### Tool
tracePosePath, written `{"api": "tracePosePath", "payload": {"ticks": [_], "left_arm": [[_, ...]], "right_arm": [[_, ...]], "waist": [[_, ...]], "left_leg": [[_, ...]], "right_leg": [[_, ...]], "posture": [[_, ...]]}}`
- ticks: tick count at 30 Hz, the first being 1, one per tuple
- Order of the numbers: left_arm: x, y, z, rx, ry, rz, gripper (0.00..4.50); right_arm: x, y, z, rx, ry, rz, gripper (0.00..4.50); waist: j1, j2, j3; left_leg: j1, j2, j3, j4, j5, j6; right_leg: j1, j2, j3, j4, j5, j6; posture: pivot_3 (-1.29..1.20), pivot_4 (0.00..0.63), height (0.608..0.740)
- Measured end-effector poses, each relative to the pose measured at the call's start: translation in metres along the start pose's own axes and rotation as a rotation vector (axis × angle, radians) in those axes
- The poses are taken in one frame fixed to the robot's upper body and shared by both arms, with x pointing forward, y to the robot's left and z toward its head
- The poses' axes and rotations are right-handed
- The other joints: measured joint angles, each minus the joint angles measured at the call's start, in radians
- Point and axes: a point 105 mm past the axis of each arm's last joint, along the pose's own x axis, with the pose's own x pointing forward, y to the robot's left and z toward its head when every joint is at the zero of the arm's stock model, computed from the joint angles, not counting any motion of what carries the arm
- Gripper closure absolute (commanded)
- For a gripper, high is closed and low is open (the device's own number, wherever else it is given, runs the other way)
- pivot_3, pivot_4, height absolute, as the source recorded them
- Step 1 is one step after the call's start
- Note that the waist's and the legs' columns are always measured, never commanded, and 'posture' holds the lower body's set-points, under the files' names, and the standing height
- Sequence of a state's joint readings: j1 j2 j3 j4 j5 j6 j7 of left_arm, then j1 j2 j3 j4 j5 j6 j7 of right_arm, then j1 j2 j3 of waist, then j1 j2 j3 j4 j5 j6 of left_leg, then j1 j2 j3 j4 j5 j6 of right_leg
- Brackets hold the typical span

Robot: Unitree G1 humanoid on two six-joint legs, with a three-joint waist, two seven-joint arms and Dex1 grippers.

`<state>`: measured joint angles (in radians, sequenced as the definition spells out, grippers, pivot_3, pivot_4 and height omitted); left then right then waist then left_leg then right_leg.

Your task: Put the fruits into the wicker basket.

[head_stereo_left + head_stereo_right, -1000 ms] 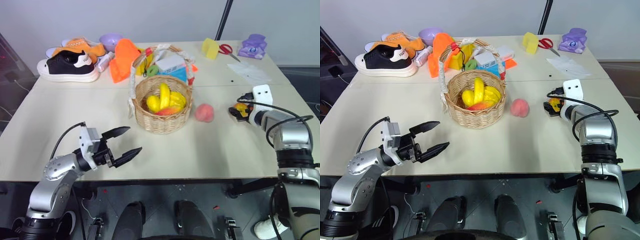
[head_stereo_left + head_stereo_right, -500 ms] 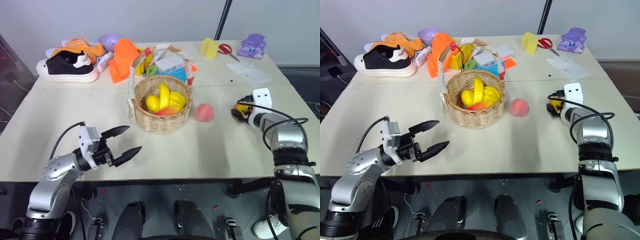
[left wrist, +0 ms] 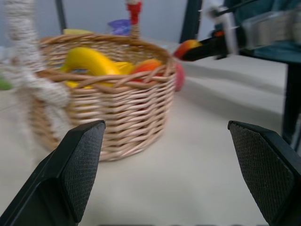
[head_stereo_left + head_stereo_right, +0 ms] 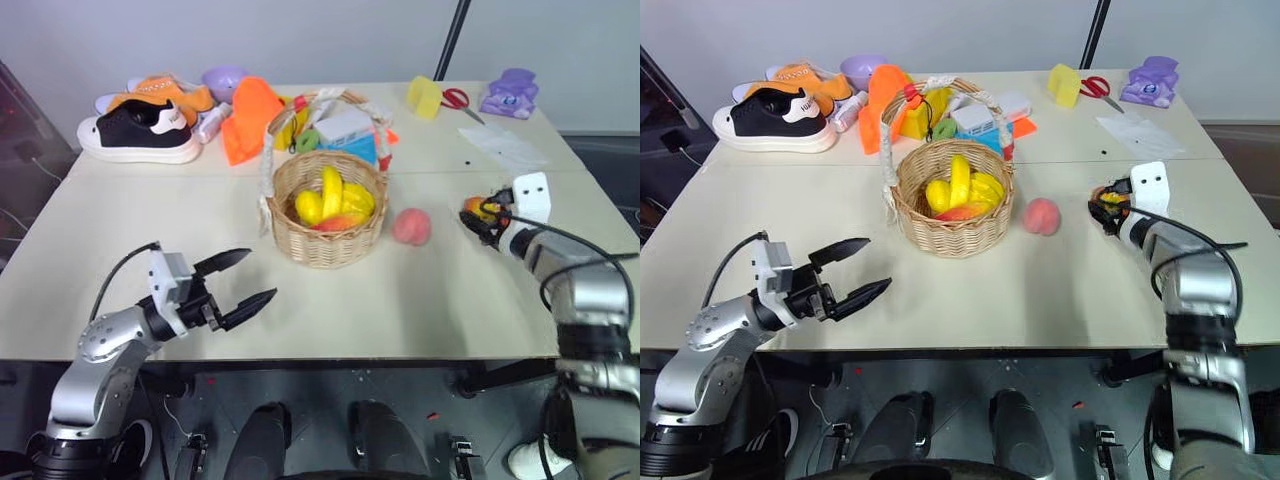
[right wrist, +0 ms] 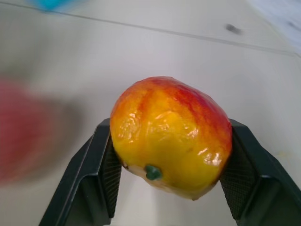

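Right wrist view is showing you the right pincer (image 5: 171,183) clamping the yellow-orange fruit (image 5: 171,136) between both fingers, lifted above the surface (image 4: 400,290). Your left pincer (image 4: 245,280) is hanging with its fingers wide apart, holding nothing, near the front edge. You are seeing the peach (image 4: 410,226) lying just beside the wicker basket (image 4: 327,235), which is containing bananas (image 4: 330,195).

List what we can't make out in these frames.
- Round pink-red peach: a blurred smear in the right wrist view.
- Basket bottom: round woven wicker basket hides it under yellow bananas.
- Clutter behind the basket's handle: overlapping, unidentifiable.
- Yellow-orange fruit's sides: covered by right gripper pads.
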<state>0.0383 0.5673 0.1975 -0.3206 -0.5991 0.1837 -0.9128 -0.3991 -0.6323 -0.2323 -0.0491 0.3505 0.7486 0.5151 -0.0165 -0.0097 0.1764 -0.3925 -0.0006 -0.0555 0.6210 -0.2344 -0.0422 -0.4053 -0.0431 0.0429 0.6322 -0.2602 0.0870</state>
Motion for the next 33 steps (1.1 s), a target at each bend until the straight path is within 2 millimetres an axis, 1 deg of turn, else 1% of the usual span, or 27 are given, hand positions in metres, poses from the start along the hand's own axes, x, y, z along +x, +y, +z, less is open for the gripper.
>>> {"api": "tracePosePath", "payload": {"ticks": [2, 5, 7, 10, 12, 16, 19, 21, 22, 24, 25, 26, 27, 30, 33], "left_arm": [[-0.005, 0.005, 0.002, 0.011, 0.000, 0.027, 0.00], [-0.006, 0.006, 0.002, 0.012, -0.001, 0.033, 0.00], [-0.005, 0.008, 0.003, 0.013, -0.008, 0.041, 0.00], [-0.002, 0.014, 0.004, 0.018, -0.023, 0.050, 0.00], [0.000, 0.014, 0.004, 0.023, -0.025, 0.047, 0.00], [0.008, 0.014, 0.005, 0.026, -0.039, 0.037, 0.00], [0.007, 0.014, 0.003, 0.020, -0.034, 0.045, 0.00], [0.006, 0.011, -0.002, 0.006, -0.028, 0.053, 0.00], [0.008, 0.010, -0.002, 0.003, -0.032, 0.050, 0.00], [0.008, 0.008, -0.001, 0.005, -0.037, 0.052, 0.00], [0.008, 0.008, -0.001, 0.005, -0.037, 0.054, 0.00], [0.008, 0.007, -0.001, 0.004, -0.037, 0.057, 0.00], [0.008, 0.007, -0.001, 0.003, -0.037, 0.058, 0.00], [0.008, 0.004, 0.000, 0.003, -0.041, 0.055, 0.00], [0.007, 0.002, -0.002, -0.004, -0.037, 0.054, 0.00]], "right_arm": [[-0.013, 0.028, 0.011, 0.002, -0.034, 0.128, 2.15], [-0.030, 0.073, 0.034, -0.042, -0.105, 0.333, 2.15], [-0.035, 0.099, 0.049, -0.087, -0.144, 0.427, 2.15], [-0.026, 0.123, 0.068, -0.130, -0.191, 0.497, 2.15], [-0.018, 0.135, 0.072, -0.146, -0.198, 0.530, 2.15], [0.016, 0.164, 0.093, -0.158, -0.258, 0.562, 2.15], [0.038, 0.169, 0.093, -0.181, -0.261, 0.515, 2.15], [0.054, 0.178, 0.092, -0.187, -0.260, 0.507, 2.15], [0.058, 0.184, 0.090, -0.206, -0.262, 0.506, 2.15], [0.064, 0.193, 0.089, -0.219, -0.274, 0.521, 1.20], [0.065, 0.197, 0.087, -0.230, -0.276, 0.530, 0.82], [0.066, 0.200, 0.085, -0.253, -0.278, 0.536, 0.33], [0.066, 0.200, 0.084, -0.262, -0.278, 0.539, 0.07], [0.065, 0.200, 0.083, -0.248, -0.280, 0.551, 0.07], [0.059, 0.192, 0.091, -0.226, -0.311, 0.548, 0.07]], "waist": [[-0.003, 0.001, 0.000], [-0.004, 0.000, 0.000], [-0.003, 0.000, 0.001], [-0.002, -0.001, 0.001], [-0.002, -0.001, 0.001], [-0.004, -0.001, 0.001], [0.000, -0.001, 0.001], [-0.002, -0.001, 0.001], [-0.003, -0.001, 0.001], [-0.001, -0.001, 0.001], [-0.001, -0.001, 0.001], [0.000, -0.001, 0.001], [-0.001, -0.001, 0.001], [-0.002, -0.001, 0.001], [-0.002, -0.001, 0.001]], "left_leg": [[0.001, 0.000, 0.001, 0.000, 0.000, 0.000], [0.001, 0.000, 0.001, 0.001, 0.000, 0.000], [0.001, 0.000, 0.001, 0.002, 0.000, 0.000], [0.001, 0.000, 0.001, 0.003, 0.000, 0.000], [0.000, 0.000, 0.001, 0.003, 0.000, 0.000], [0.000, 0.000, 0.001, 0.001, 0.000, 0.000], [-0.001, 0.000, 0.000, 0.000, 0.000, 0.000], [-0.001, 0.000, 0.001, -0.002, 0.000, 0.000], [-0.001, 0.000, 0.001, -0.002, 0.000, 0.000], [-0.001, 0.000, 0.001, -0.003, 0.000, 0.000], [-0.001, 0.000, 0.000, -0.003, 0.000, 0.000], [-0.001, 0.000, 0.000, -0.004, 0.000, 0.000], [-0.001, 0.000, 0.000, -0.004, 0.000, 0.000], [-0.001, 0.000, 0.000, -0.004, 0.000, 0.000], [-0.001, 0.000, 0.000, -0.004, 0.000, 0.000]], "right_leg": [[0.000, 0.000, 0.000, 0.000, -0.001, -0.002], [0.000, 0.000, 0.000, 0.000, -0.001, -0.003], [0.001, 0.000, 0.000, 0.000, -0.001, -0.004], [0.001, -0.001, 0.000, 0.000, -0.001, -0.005], [0.001, -0.001, 0.000, -0.001, -0.001, -0.005], [-0.001, 0.000, 0.000, 0.000, 0.000, -0.004], [-0.002, -0.001, -0.001, 0.000, 0.001, -0.001], [-0.003, -0.001, 0.000, 0.000, 0.001, -0.001], [-0.003, -0.001, 0.000, 0.000, 0.001, -0.001], [-0.003, -0.001, -0.001, 0.000, 0.002, 0.000], [-0.003, -0.001, -0.001, 0.000, 0.002, 0.000], [-0.003, -0.001, -0.001, 0.000, 0.002, 0.000], [-0.003, -0.002, -0.001, 0.000, 0.001, 0.000], [-0.003, -0.002, -0.001, 0.000, 0.001, -0.001], [-0.003, -0.002, -0.001, 0.000, 0.001, -0.001]], "posture": [[0.00, 0.150, 0.740], [0.00, 0.150, 0.740], [0.00, 0.150, 0.740], [0.00, 0.150, 0.740], [0.00, 0.150, 0.740], [0.00, 0.150, 0.740], [0.00, 0.150, 0.740], [0.00, 0.150, 0.740], [0.00, 0.150, 0.740], [0.00, 0.150, 0.740], [0.00, 0.150, 0.740], [0.00, 0.150, 0.740], [0.00, 0.150, 0.740], [0.00, 0.150, 0.740], [0.00, 0.150, 0.740]]}}
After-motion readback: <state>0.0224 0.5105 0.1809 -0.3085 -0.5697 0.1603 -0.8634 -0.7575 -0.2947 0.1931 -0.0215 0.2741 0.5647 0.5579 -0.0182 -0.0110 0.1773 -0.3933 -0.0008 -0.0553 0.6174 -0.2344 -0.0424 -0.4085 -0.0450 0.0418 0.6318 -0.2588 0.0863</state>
